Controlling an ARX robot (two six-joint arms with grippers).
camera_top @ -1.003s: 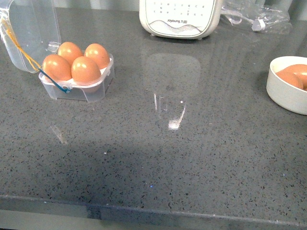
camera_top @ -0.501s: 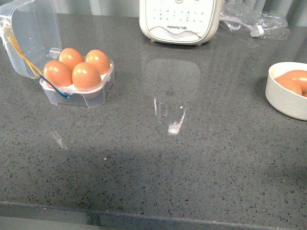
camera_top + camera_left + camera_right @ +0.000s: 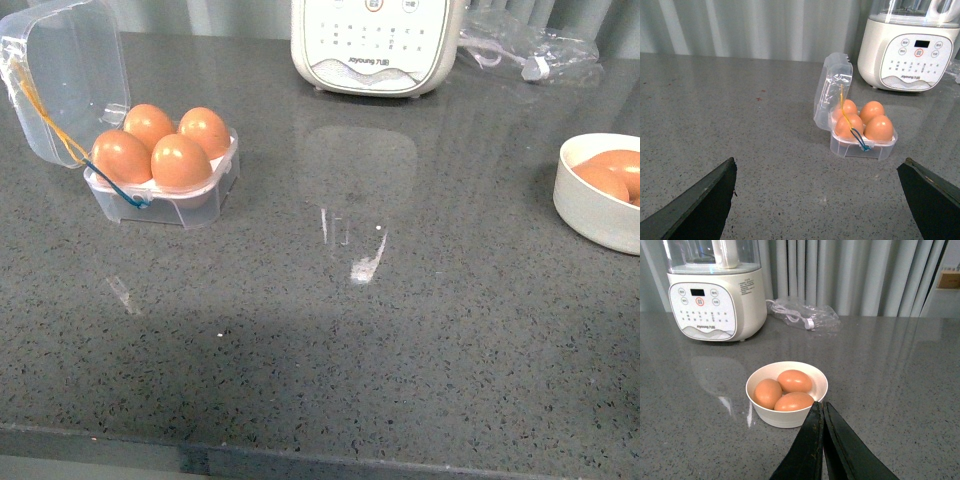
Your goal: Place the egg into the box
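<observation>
The whole front view is drifting slightly downward while nothing on the tabletop (image 3: 400, 330) is shifting, the egg (image 3: 181, 161) is sitting in the full, open-lidded box (image 3: 160, 207), and with the left end effector (image 3: 818, 165) gaping empty and the right end effector (image 3: 819, 406) pinching shut on nothing, the task is looking done.

- White bowl (image 3: 592, 205), counter's (image 3: 400, 330) right edge: partly out of frame.
- Appliance (image 3: 375, 45), back edge: top cropped, button labels illegible.
- Eggs' (image 3: 180, 160) lower halves hidden inside the box (image 3: 175, 208).

The clear box (image 3: 195, 205) sits at front-view left, lid (image 3: 65, 75) raised open, an orange-brown egg (image 3: 181, 162) in every cell.
</observation>
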